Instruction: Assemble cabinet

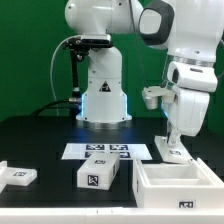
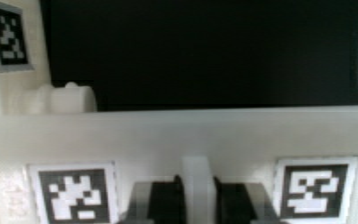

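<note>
The cabinet (image 1: 185,186), a large white open-topped box with thick walls, sits at the exterior view's lower right. My gripper (image 1: 174,141) hangs just behind its far left corner and is shut on a small white tagged panel (image 1: 173,151), held roughly flat. In the wrist view the gripper (image 2: 199,202) has its dark fingers (image 2: 155,202) pressed on a thin white ridge of that panel (image 2: 194,135), between two square tags. A short white peg (image 2: 66,97) stands up from the panel's edge. I cannot tell if the panel touches the cabinet.
The marker board (image 1: 104,152) lies flat in front of the robot base (image 1: 102,95). A small white tagged block (image 1: 100,175) lies near the front centre and another (image 1: 18,177) at the exterior view's left. A white tagged edge (image 2: 5,40) shows in the wrist view.
</note>
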Motion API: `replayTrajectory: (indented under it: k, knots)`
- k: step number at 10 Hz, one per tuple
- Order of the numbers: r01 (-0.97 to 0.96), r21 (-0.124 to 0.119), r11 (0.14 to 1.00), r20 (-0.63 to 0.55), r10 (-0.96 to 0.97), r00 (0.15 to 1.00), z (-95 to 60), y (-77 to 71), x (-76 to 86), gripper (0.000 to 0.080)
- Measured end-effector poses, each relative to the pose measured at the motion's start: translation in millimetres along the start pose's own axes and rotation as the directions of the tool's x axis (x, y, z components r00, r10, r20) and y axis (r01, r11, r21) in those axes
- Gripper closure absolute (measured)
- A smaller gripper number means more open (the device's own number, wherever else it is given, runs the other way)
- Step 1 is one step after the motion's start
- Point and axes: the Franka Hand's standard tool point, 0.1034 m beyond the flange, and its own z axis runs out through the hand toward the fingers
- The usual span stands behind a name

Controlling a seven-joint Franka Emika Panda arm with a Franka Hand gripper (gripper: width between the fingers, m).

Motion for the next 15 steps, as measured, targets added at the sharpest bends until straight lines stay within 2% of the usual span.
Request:
replayTrajectory:
  k: [4, 7, 13, 15]
  knots:
    - [-0.001, -0.003, 1.000, 0.000, 0.001, 1.000, -4.2, 0.9, -0.3, 0.0735]
    - [0.001, 0.000, 1.000, 0.001, -0.001, 1.000, -1.4, 0.9, 0.9, 0.0735]
    - [-0.003, -0.010, 1.000, 0.002, 0.003, 1.000, -5.0, 15.5, 3.6, 0.0735]
    - [-0.005, -0.006, 1.000, 0.003, 0.005, 1.000, -2.7, 14.9, 1.4, 0.0735]
